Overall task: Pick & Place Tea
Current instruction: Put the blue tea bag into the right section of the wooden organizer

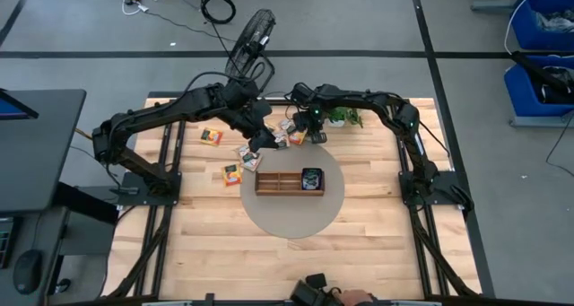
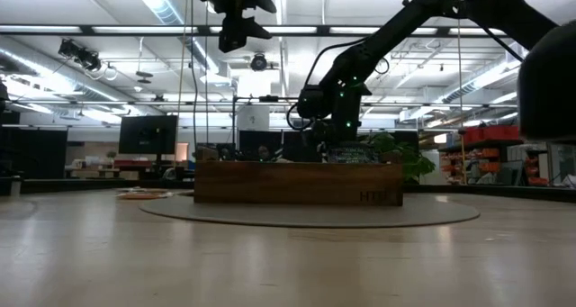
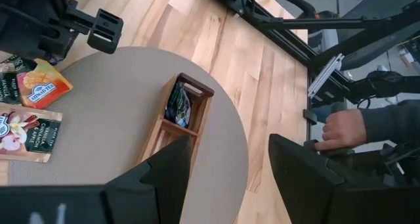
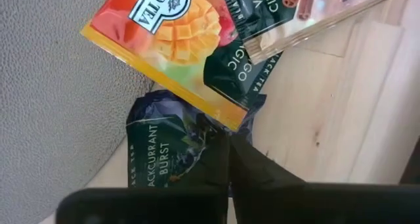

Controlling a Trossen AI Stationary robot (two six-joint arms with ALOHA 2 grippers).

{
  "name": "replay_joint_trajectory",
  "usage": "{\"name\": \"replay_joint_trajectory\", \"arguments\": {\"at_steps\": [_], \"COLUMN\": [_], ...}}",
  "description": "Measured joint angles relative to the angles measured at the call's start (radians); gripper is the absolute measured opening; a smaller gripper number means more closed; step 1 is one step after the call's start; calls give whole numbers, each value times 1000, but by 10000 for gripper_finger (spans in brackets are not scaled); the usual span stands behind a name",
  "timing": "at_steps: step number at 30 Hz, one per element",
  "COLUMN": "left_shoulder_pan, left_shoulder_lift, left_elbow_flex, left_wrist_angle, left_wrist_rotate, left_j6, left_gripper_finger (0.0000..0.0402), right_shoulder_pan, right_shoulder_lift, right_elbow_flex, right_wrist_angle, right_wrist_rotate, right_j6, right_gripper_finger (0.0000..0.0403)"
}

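Right gripper point(image 4: 230, 159): it is down low over the pile of tea packets at the edge of the round grey mat point(image 1: 291, 218). Its two dark fingers are pressed together, with no gap showing between them.
What it holds: the finger tips sit on the edge of the dark blackcurrant packet point(image 4: 167, 155). It looks pinched there, but I cannot be sure that it is really held.
Just past the fingers: the orange mango packet point(image 4: 167, 43) lies partly on top of the dark one, and a dark green packet point(image 4: 239, 69) is tucked in beside them.
Left gripper point(image 3: 230, 178): it hangs up high over the mat, fingers apart, with nothing between them.
Below the left fingers: the long wooden tray point(image 3: 177, 129) sits with one dark packet point(image 3: 178, 104) in its end box.
More tea: an orange packet point(image 3: 41, 84) and a vanilla packet point(image 3: 26, 133) lie flat on the mat, off to one side of the left fingers.
How the tea will handle: I think that each packet is very light, thin and bendy, with a shiny skin that may slip. It will flop when lifted.
Where to grab: pinch a free edge or corner, well in from the tip, away from the packet lying on top.
Person: a hand point(image 3: 341, 129) rests by the table frame.
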Motion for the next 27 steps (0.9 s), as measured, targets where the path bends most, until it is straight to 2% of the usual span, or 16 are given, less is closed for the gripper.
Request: {"name": "replay_joint_trajectory", "arguments": {"at_steps": [7, 13, 22, 27], "left_shoulder_pan": [0, 0, 0, 0], "left_shoulder_lift": [0, 0, 0, 0], "left_elbow_flex": [0, 0, 0, 0], "left_wrist_angle": [2, 2, 17, 53], "left_wrist_rotate": [-2, -16, -20, -31], "left_j6": [10, 12, 35, 31], "left_gripper_finger": [209, 209, 209, 209], "right_shoulder_pan": [19, 42, 76, 110], "right_shoulder_lift": [-18, -95, -187, -286], "right_elbow_flex": [-4, 0, 110, 135], "right_wrist_angle": [-26, -46, -100, -65], "right_wrist_rotate": [65, 124, 137, 197], "right_j6": [7, 40, 156, 233], "right_gripper_finger": [1, 1, 0, 0]}}
